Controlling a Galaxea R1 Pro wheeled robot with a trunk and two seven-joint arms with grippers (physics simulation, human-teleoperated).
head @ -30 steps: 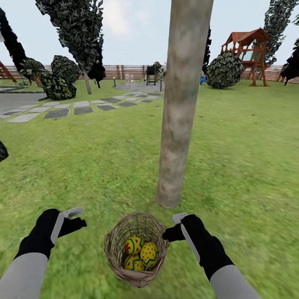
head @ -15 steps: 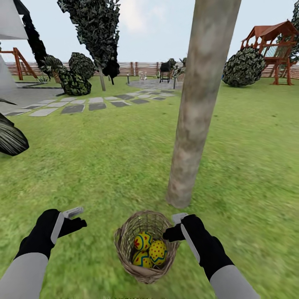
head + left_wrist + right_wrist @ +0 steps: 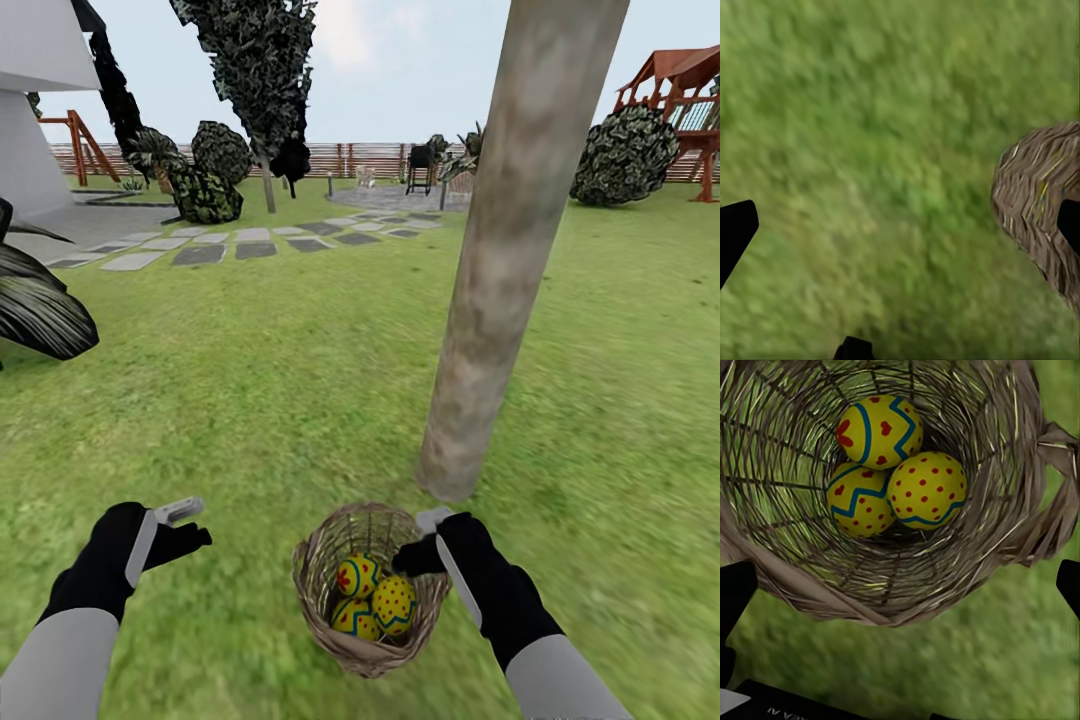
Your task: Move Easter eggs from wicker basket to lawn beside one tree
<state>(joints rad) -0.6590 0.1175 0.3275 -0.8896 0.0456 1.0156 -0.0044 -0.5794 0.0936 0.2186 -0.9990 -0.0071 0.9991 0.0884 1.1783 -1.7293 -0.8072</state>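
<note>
low in the head view, both arms reach forward over the lawn (image 3: 250,400), grey sleeves ending in black wrists. the left tool (image 3: 180,525) hangs over bare grass well left of the basket (image 3: 322,590), its fingers seeming slightly apart, though i cannot tell for sure. the right tool (image 3: 428,540) sits at the basket's right rim, touching or just above it; whether it is spread or pinching the wicker cannot be told from there. the basket stands on the grass just in front of the tree (image 3: 500,260), whose trunk rises out of frame. three eggs (image 3: 375,598) lie inside it.

the right wrist view looks straight down into the basket (image 3: 787,577): the eggs (image 3: 879,431) are packed together at the bottom, touching each other, one with hearts and a blue zigzag, two with red dots. black finger tips (image 3: 735,592) show at both edges of that picture, wide apart, with a loop handle (image 3: 1057,450) at the rim.

the left wrist view gives blurred grass (image 3: 870,150) and the basket's woven outer wall (image 3: 1035,195) at one side, with dark finger tips (image 3: 735,229) far apart at opposite edges.

far off, stepping stones (image 3: 200,250), shrubs (image 3: 625,155), a fence (image 3: 370,160) and a playset (image 3: 690,90).
</note>
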